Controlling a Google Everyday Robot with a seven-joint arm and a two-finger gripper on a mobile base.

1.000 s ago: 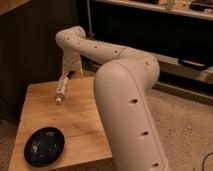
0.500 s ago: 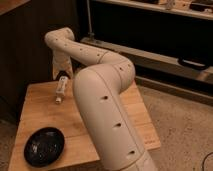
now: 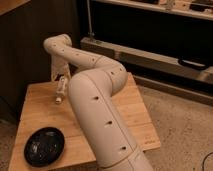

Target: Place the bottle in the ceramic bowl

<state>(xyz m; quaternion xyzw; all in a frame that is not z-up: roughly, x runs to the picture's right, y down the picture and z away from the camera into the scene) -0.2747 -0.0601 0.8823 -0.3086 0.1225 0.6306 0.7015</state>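
The bottle [image 3: 61,90] is small, slim and pale, with its white cap pointing down toward the front. It is at the back left of the wooden table [image 3: 45,112]. My gripper [image 3: 60,78] hangs from the wrist, and I cannot tell whether it touches the bottle. The bottle rests on the table, but I cannot tell whether it is held. The ceramic bowl [image 3: 44,146] is shallow, round and glossy black. It sits at the table's front left corner, well in front of the bottle.
My thick white arm [image 3: 100,110] crosses the middle of the table from the front right. A dark wall panel [image 3: 30,45] stands behind the table. A low metal shelf unit [image 3: 150,55] runs along the back right, above a speckled floor [image 3: 180,130].
The arm's elbow and forearm have swung left and closer to the camera. The gripper has moved across and down, and the bottle has stayed at about the same spot.
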